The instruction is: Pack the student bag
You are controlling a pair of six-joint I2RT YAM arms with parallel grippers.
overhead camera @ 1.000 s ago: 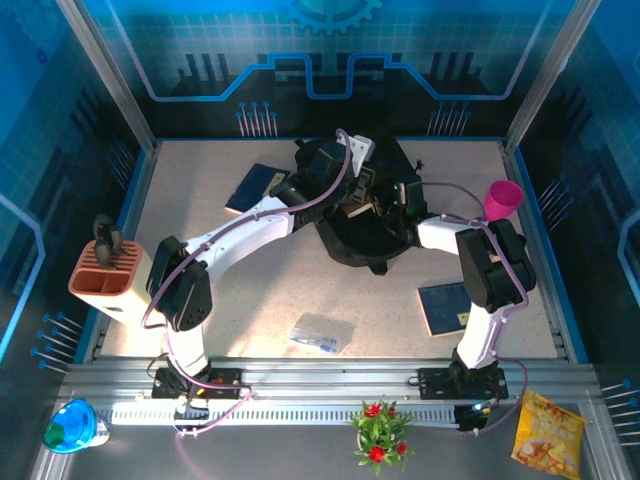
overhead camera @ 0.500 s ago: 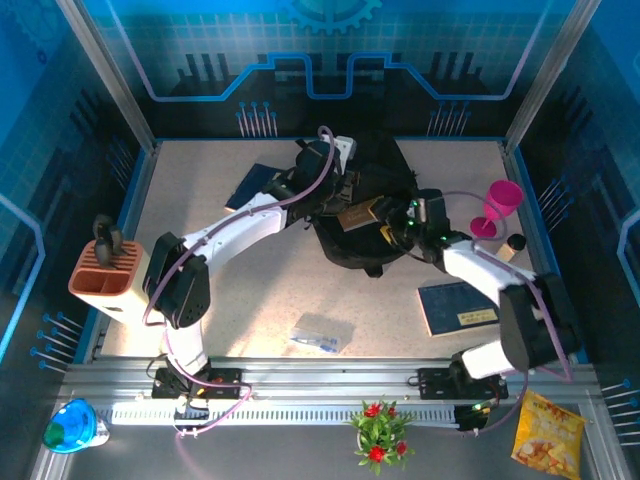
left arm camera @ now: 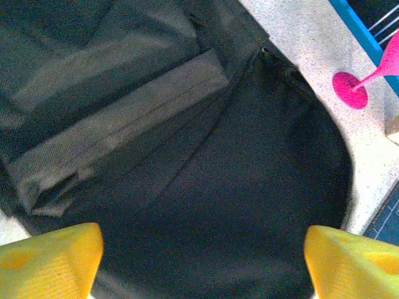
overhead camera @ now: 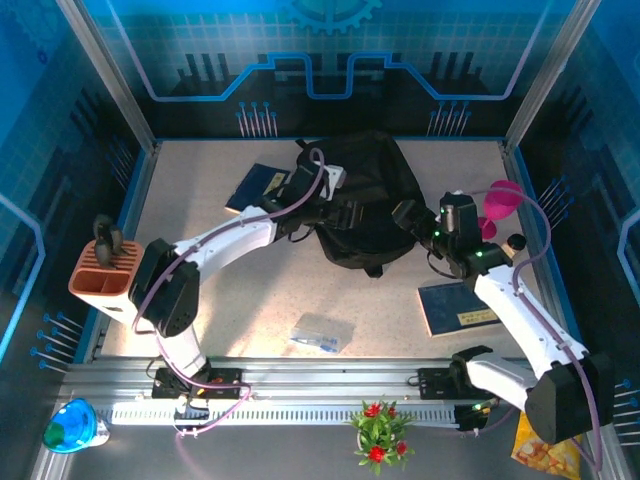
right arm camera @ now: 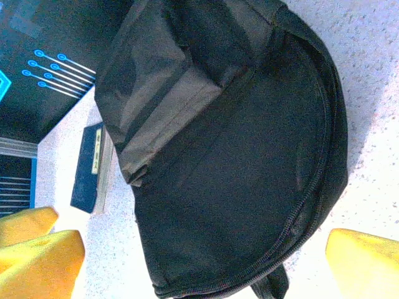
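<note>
The student bag [overhead camera: 368, 195], a soft black backpack, lies flat at the back middle of the table. My left gripper [overhead camera: 348, 213] hovers over its left side, open. In the left wrist view the yellow fingertips [left arm camera: 53, 258] stand wide apart above the dark fabric of the bag [left arm camera: 237, 187], with nothing between them. My right gripper [overhead camera: 405, 215] sits at the bag's right edge, also open. The right wrist view has its yellow fingertips [right arm camera: 361, 261] spread on either side of the bag's rounded zipped end [right arm camera: 249, 174], apart from it.
One dark-blue book [overhead camera: 255, 185] lies left of the bag, seen too as a blue book [right arm camera: 92, 168]. Another book [overhead camera: 456, 308] lies at the front right. A pink goblet [overhead camera: 500, 205] stands right of the bag. A clear case [overhead camera: 322, 332] lies in front, and an orange holder [overhead camera: 105, 275] stands at the left edge.
Both grippers have opened, and the right one has drawn back from the bag. The right arm has swung out to the right. The bag, earlier held open, now lies flat.
</note>
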